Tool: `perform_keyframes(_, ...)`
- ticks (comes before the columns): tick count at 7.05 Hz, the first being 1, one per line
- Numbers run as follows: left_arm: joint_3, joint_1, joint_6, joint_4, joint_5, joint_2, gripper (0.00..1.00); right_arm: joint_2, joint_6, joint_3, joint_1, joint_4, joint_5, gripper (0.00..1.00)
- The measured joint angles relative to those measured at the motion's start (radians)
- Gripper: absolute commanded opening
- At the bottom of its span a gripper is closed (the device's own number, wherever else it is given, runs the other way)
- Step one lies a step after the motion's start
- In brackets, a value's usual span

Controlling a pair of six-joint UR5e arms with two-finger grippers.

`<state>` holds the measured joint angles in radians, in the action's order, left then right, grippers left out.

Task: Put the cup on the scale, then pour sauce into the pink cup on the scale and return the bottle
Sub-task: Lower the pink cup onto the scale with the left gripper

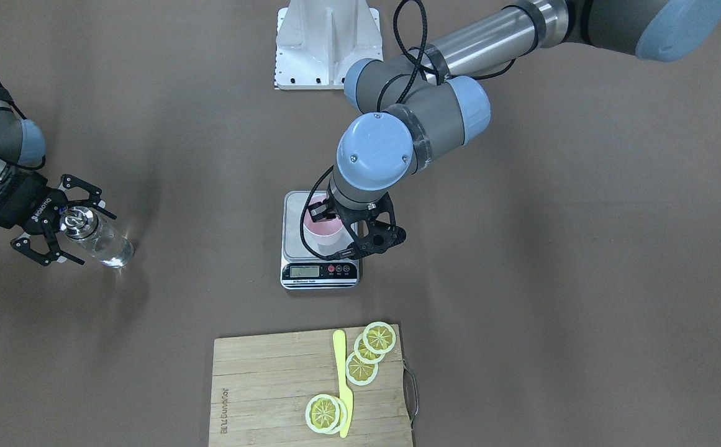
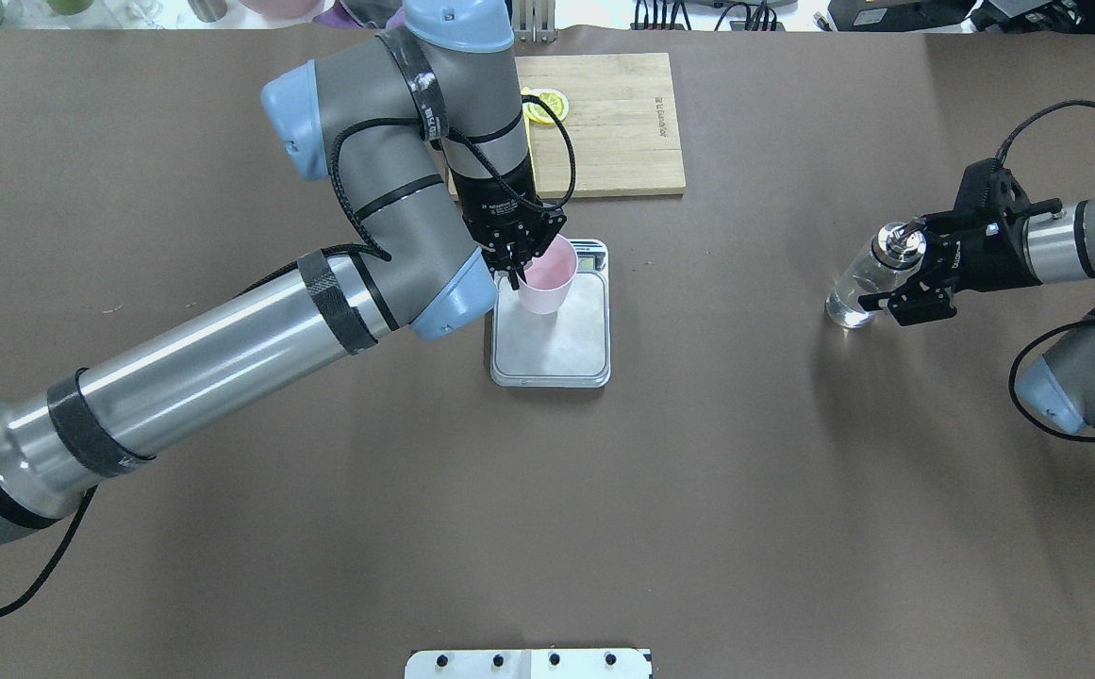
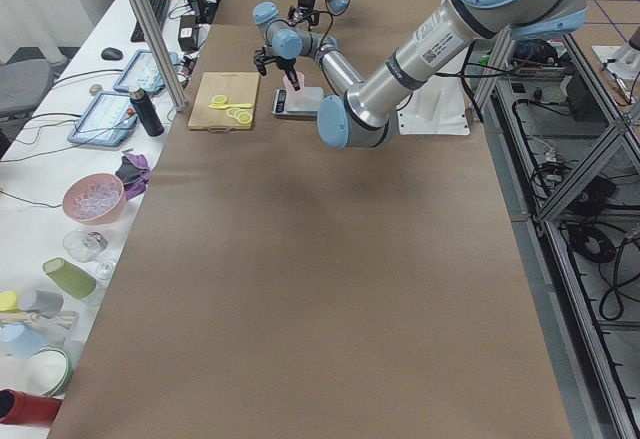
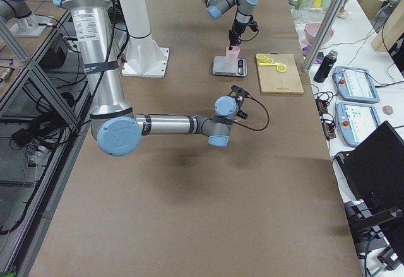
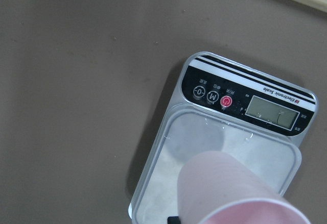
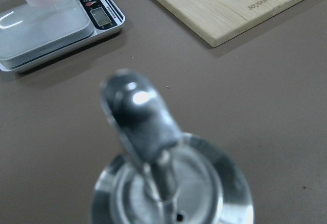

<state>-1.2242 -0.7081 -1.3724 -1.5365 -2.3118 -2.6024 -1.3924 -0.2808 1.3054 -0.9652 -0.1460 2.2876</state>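
I saw the left jaws clenched on the rim of the cup (image 2: 547, 278) atop the scale (image 2: 556, 349); the right jaws stood spread around the bottle (image 1: 108, 248).

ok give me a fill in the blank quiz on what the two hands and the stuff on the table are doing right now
1. The left hand pinches the pink cup by its ___.
2. That cup is over the platform of the ___.
3. The right hand is open around the top of the ___.
4. The wooden board holds lemon slices and a yellow ___.
Missing words: rim; scale; bottle; knife.
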Motion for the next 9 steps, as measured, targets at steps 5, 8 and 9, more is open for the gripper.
perform_keyframes(5, 0.03, 0.02, -0.031, -0.081, 0.005, -0.001, 0.0, -0.015, -0.009, -0.037, -0.001, 0.084, 0.009, 0.98)
perform_keyframes(8, 0.029, 0.03, -0.046, -0.083, 0.006, -0.006, 0.0, -0.013, -0.036, -0.054, -0.001, 0.173, 0.003, 0.98)
perform_keyframes(9, 0.029, 0.033, -0.053, -0.083, 0.006, -0.01, 0.0, -0.013, -0.049, -0.058, 0.0, 0.206, -0.001, 0.98)
